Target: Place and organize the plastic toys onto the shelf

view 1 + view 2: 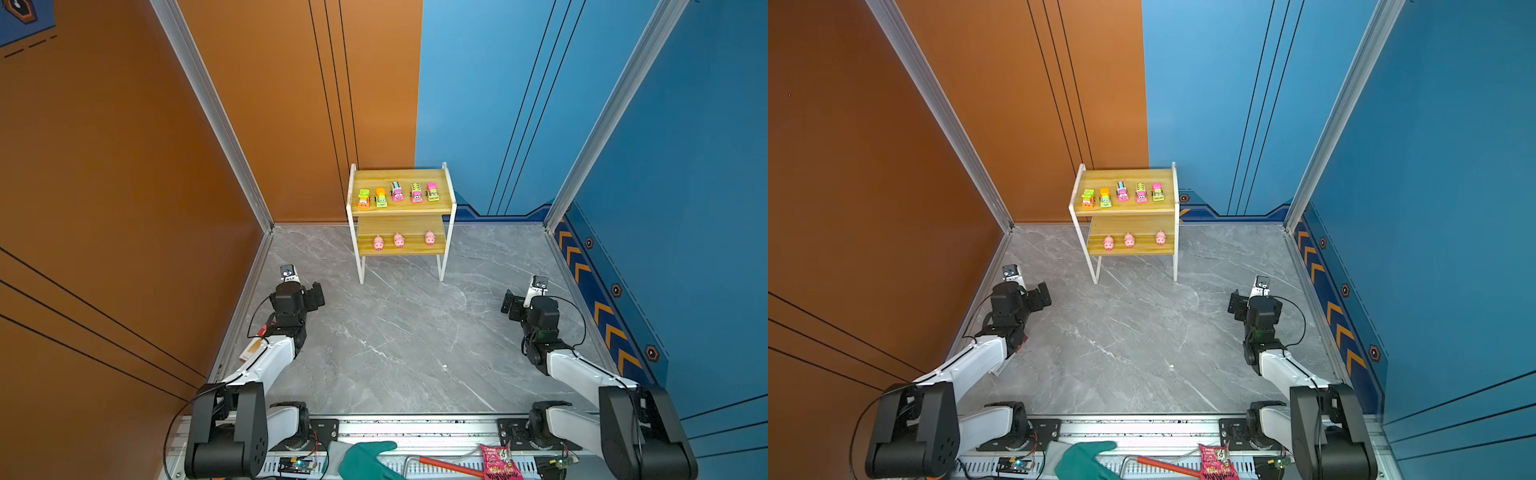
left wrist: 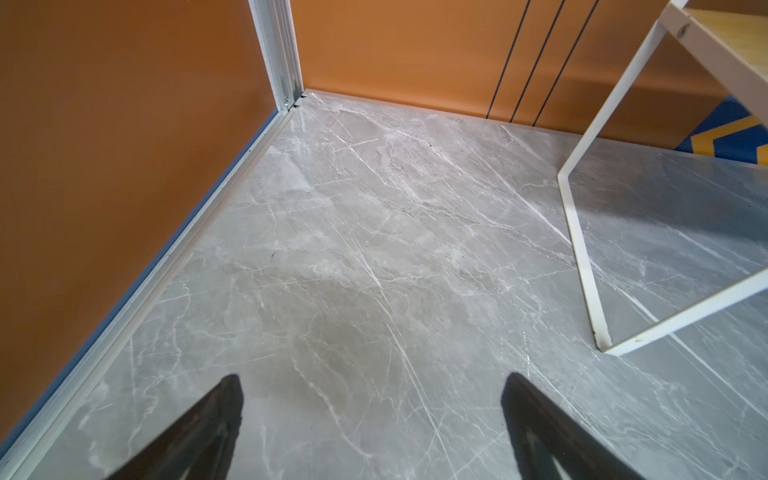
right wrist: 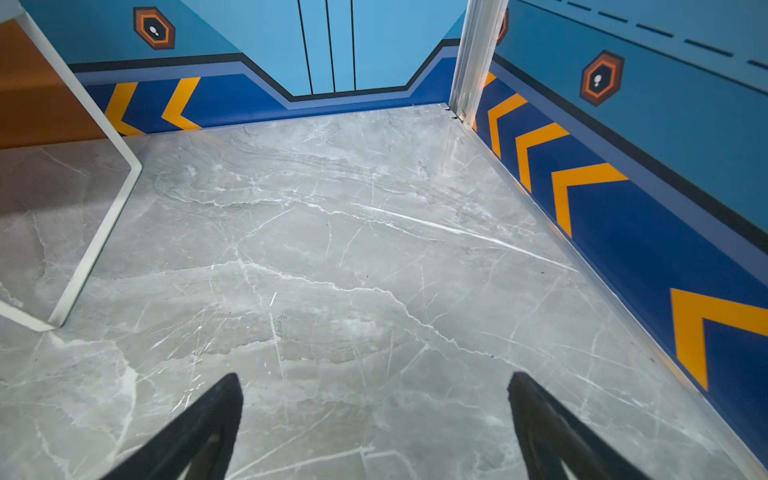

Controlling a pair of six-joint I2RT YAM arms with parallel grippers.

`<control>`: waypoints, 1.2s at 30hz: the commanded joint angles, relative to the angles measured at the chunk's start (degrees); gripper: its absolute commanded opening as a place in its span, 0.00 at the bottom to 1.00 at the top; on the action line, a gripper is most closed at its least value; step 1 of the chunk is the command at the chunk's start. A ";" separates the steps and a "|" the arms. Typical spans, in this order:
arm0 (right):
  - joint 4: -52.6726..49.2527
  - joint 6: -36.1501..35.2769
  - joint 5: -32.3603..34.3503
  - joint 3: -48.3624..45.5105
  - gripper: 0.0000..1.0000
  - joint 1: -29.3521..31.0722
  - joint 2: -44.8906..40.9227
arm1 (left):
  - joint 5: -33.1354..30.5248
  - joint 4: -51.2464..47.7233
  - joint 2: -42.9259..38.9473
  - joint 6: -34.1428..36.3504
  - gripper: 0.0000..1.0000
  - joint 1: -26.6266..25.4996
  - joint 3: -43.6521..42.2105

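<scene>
The shelf [image 1: 401, 209] [image 1: 1125, 210] stands at the back middle of the grey marble floor. Several neon toy trucks [image 1: 397, 191] [image 1: 1122, 192] sit in a row on its top board. Three pink pigs [image 1: 399, 240] [image 1: 1129, 240] sit on its lower board. In both top views my left gripper [image 1: 316, 295] [image 1: 1043, 295] hovers near the left wall, well in front of the shelf. My right gripper [image 1: 509, 305] [image 1: 1235, 305] hovers at the right. Each wrist view shows open jaws, left gripper [image 2: 372, 384] and right gripper [image 3: 374, 382], with only bare floor between them. A white shelf leg [image 2: 582, 249] [image 3: 95, 241] shows beside each.
Orange wall [image 1: 124, 187] on the left, blue wall [image 1: 685, 208] on the right, back wall half orange and half blue. A teal glove [image 1: 365, 459], a red-handled tool [image 1: 449, 465] and a pink snack packet [image 1: 498, 463] lie on the front rail. A small card [image 1: 251, 349] lies under the left arm.
</scene>
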 commanded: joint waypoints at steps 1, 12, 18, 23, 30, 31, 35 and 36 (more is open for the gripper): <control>13.46 -2.52 0.12 -1.47 1.00 0.60 4.71 | 4.01 12.18 2.67 1.93 0.98 0.56 -1.92; 26.09 -2.18 -1.35 -3.22 1.00 0.08 14.16 | 1.80 31.69 16.85 7.77 0.98 -3.94 -7.28; 16.79 -1.54 -5.20 3.64 1.00 -1.32 17.83 | -1.08 28.76 18.73 7.63 0.98 -4.46 -4.11; 16.44 -1.52 -4.91 3.73 1.00 -1.42 17.84 | -1.35 28.77 18.49 7.67 0.98 -4.63 -4.41; 16.88 -1.98 -4.72 3.45 1.00 -1.07 17.75 | -0.16 28.94 18.50 8.10 0.98 -4.63 -4.44; 16.92 -2.03 -4.71 3.44 1.00 -1.08 17.82 | -0.13 28.94 18.49 8.16 0.98 -4.69 -4.43; 16.90 -1.96 -4.73 3.49 1.00 -1.08 17.83 | -0.11 28.92 18.45 8.12 0.98 -4.68 -4.40; 16.87 -1.98 -4.71 3.44 1.00 -1.02 17.83 | -0.13 28.90 18.44 8.10 0.98 -4.64 -4.43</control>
